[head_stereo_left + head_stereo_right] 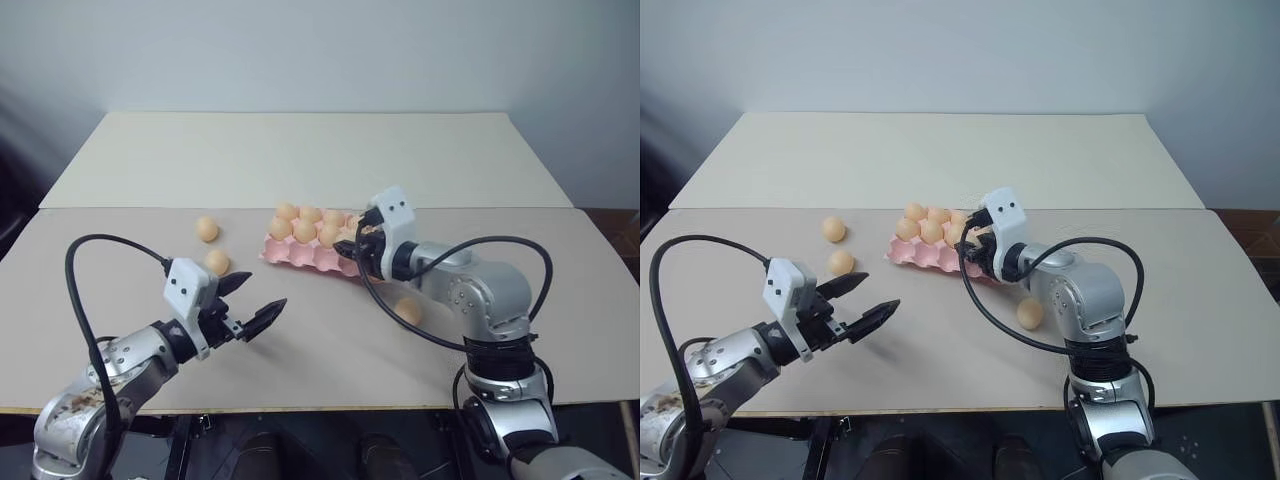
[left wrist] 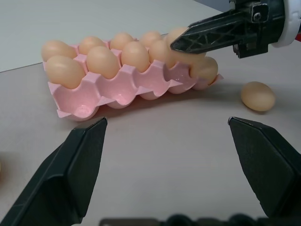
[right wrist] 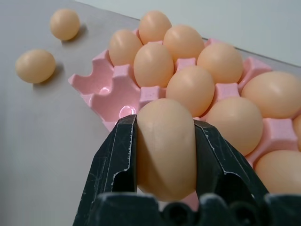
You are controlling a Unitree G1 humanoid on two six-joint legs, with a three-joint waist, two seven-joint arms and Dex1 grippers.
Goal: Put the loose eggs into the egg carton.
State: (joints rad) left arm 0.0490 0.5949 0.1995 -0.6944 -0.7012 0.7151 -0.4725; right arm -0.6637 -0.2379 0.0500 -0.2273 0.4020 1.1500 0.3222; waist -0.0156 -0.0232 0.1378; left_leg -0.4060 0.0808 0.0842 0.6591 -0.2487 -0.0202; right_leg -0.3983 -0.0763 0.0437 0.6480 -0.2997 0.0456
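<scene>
Over the carton: the right gripper (image 3: 164, 146) hangs here, its jaws closed on one egg (image 3: 165, 146), which sits upright between them.
Beyond the right jaws: the pink egg carton (image 3: 120, 87) on the surface (image 1: 300, 160), most cups filled with eggs, the near-row cups at its left end bare.
Left gripper (image 1: 250, 305): jaws wide apart, holding nothing, pointing toward the carton.
Just beyond the left jaws: two loose eggs (image 1: 217, 262), (image 1: 207, 229) on the surface, apart from the carton.
Under the right arm: one more loose egg (image 1: 408, 311), near the carton's right end.
</scene>
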